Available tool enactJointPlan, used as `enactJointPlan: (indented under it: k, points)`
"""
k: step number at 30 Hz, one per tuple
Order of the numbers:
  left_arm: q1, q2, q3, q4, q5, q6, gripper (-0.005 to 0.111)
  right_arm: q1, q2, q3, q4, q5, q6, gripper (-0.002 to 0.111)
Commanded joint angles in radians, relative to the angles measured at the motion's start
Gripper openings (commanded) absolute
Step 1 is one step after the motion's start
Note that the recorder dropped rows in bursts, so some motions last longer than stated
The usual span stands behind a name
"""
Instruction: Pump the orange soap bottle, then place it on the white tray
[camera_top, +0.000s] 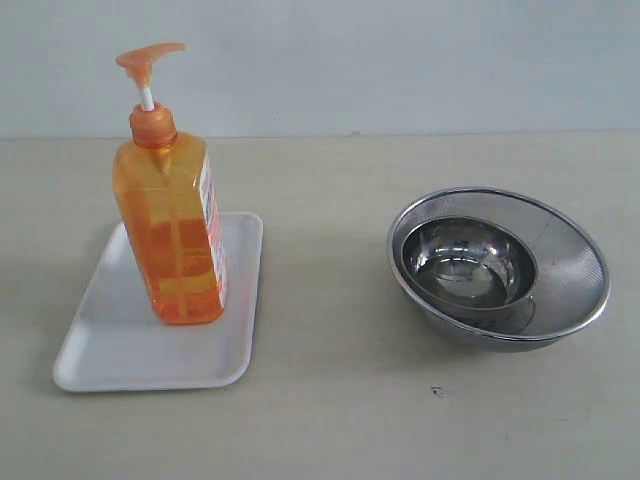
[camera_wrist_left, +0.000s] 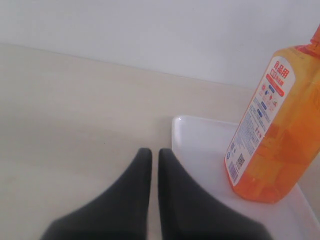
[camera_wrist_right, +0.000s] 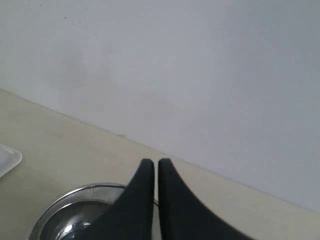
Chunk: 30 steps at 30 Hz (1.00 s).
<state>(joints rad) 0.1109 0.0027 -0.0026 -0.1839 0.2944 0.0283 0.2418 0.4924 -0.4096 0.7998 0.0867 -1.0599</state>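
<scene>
Pale beige desk (camera_top: 350, 400) against a plain wall, orange soap bottle (camera_top: 175, 240) upright on the white tray (camera_top: 130, 350), left hand (camera_wrist_left: 151, 151) closed and empty, near the tray's corner, apart from the bottle, right hand (camera_wrist_right: 155, 161) also closed, empty, by nested steel bowls (camera_top: 560, 290).

Plain pale grey-white wall (camera_top: 400, 60) at back. Meets smooth matte beige tabletop (camera_top: 330, 420) along straight seam. Lit softly and evenly; small dark speck (camera_top: 436, 391) near front.

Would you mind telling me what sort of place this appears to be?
Likely a lab test bench, not a kitchen: bare beige tabletop, blank wall, and few props: orange soap bottle, white tray, nested steel bowls.
</scene>
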Motion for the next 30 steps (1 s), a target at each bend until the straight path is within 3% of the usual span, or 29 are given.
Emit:
enactJointPlan:
  k: [1, 11, 18, 30]
  points:
    - [-0.005, -0.003, 0.003, -0.001, 0.002, -0.001, 0.005, -0.006, -0.083, 0.064, 0.004, -0.021, 0.011, 0.0]
    - [-0.005, -0.003, 0.003, -0.001, 0.002, 0.003, 0.005, -0.139, -0.322, 0.265, 0.004, -0.037, 0.084, 0.0]
    - [-0.005, -0.003, 0.003, -0.001, 0.002, 0.003, 0.005, -0.141, -0.449, 0.41, 0.006, -0.044, 0.132, 0.0]
    - [-0.005, -0.003, 0.003, -0.001, 0.002, 0.003, 0.005, -0.141, -0.449, 0.41, 0.006, -0.045, 0.161, 0.0]
